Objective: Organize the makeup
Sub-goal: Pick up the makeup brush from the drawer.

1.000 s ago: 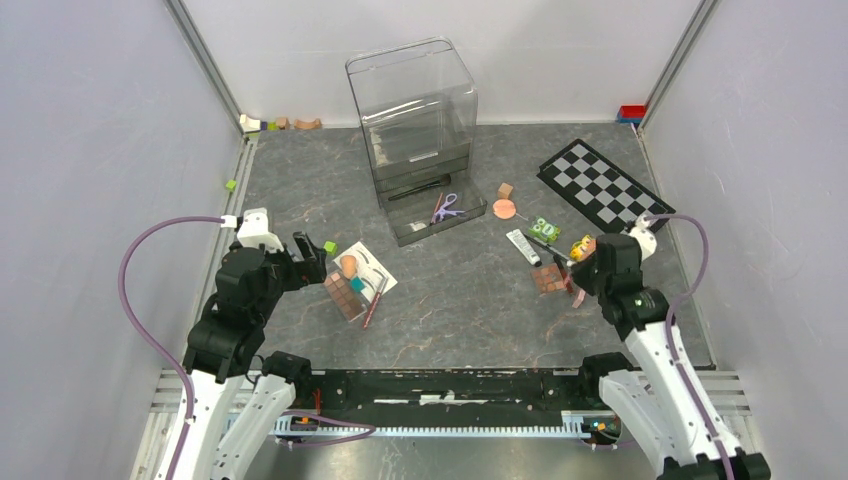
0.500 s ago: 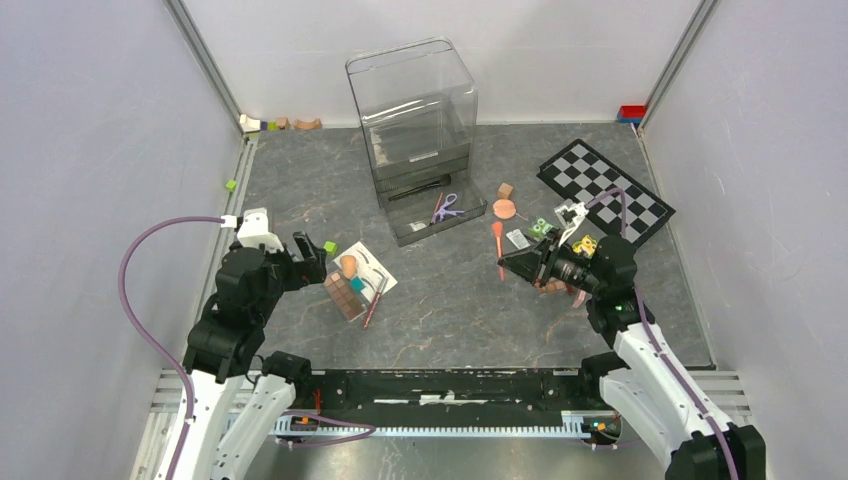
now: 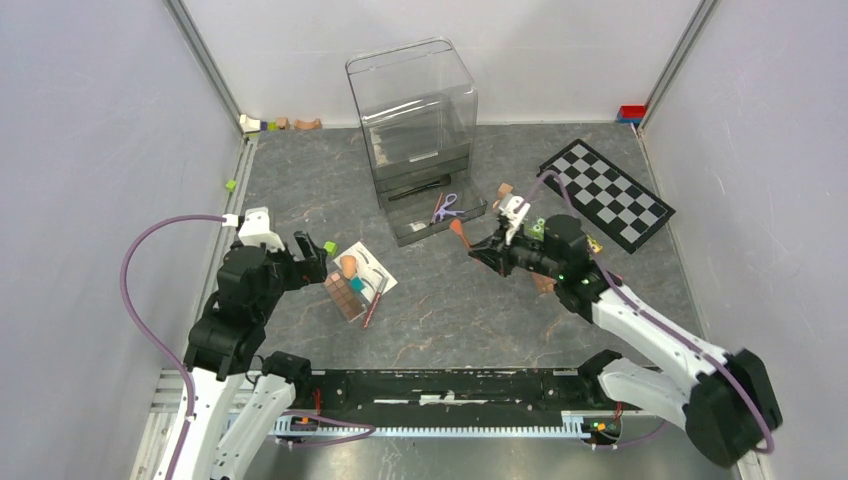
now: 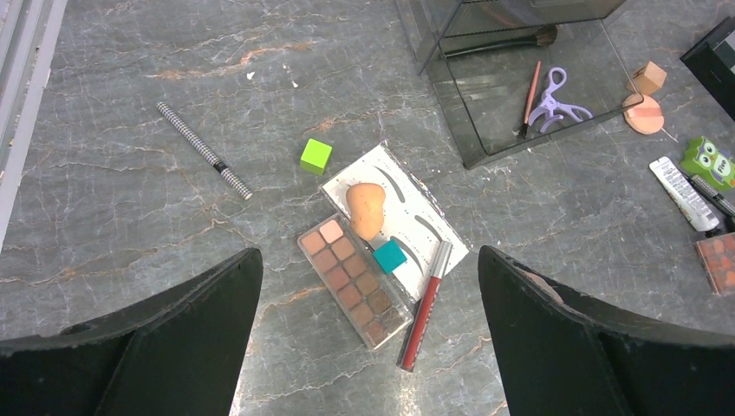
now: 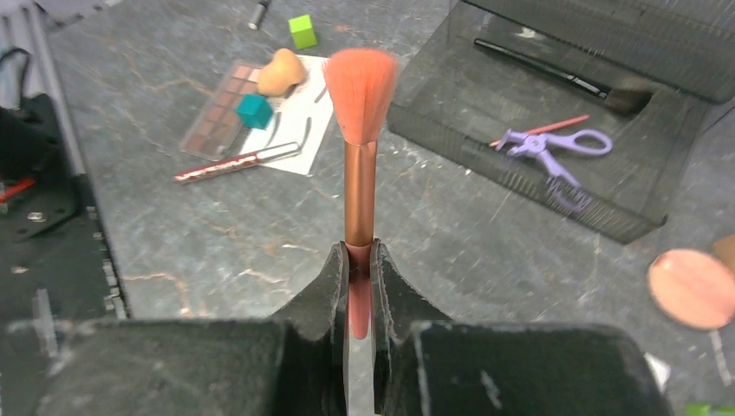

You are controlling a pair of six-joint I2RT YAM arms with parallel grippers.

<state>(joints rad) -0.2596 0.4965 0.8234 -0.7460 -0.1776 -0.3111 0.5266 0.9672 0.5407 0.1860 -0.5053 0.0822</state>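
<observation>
My right gripper [image 5: 360,260] is shut on the pink handle of an orange-bristled brush [image 5: 360,165] and holds it above the table, its head pointing at the open clear drawer [image 5: 641,227]. In the top view the right gripper [image 3: 480,248] sits just right of that drawer [image 3: 470,215]. The drawer holds lilac scissors [image 5: 555,146], a black brush [image 5: 555,76] and a thin pencil. My left gripper [image 4: 368,256] is open and empty above a brown palette [image 4: 351,282], a peach sponge [image 4: 366,208], a white eyebrow card [image 4: 420,221] and a red tube [image 4: 425,303].
A tall clear organizer [image 3: 412,110] stands behind the drawer. A checkerboard [image 3: 603,195] lies at the right. A striped pencil [image 4: 204,149], green cube [image 4: 315,156], teal cube [image 4: 390,256], pink compact [image 4: 643,114], white tube [image 4: 685,182] and second palette [image 4: 718,260] lie about.
My right arm has swung left from the right-hand pile to just beside the drawer, carrying the brush. The left arm has not moved.
</observation>
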